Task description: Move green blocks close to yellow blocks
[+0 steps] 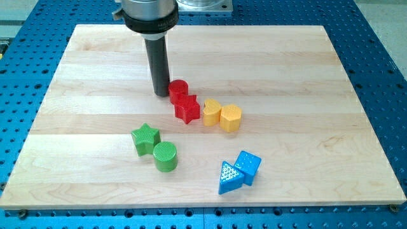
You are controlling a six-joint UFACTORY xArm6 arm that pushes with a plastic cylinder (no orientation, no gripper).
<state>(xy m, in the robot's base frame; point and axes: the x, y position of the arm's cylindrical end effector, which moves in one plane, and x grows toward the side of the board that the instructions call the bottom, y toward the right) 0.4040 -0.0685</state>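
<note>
In the camera view, we take the red cylinder as landmark. Our rod, which has nothing to open or hold, has my tip just to its left, seemingly touching. The red star touches it below. The yellow heart and yellow hexagon lie lower right; the green star and green cylinder sit well below.

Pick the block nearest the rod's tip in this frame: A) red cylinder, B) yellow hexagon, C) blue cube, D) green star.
A: my tip stands just to the view's left of the red cylinder, about touching it, while the other three blocks lie farther toward the view's bottom.
</note>
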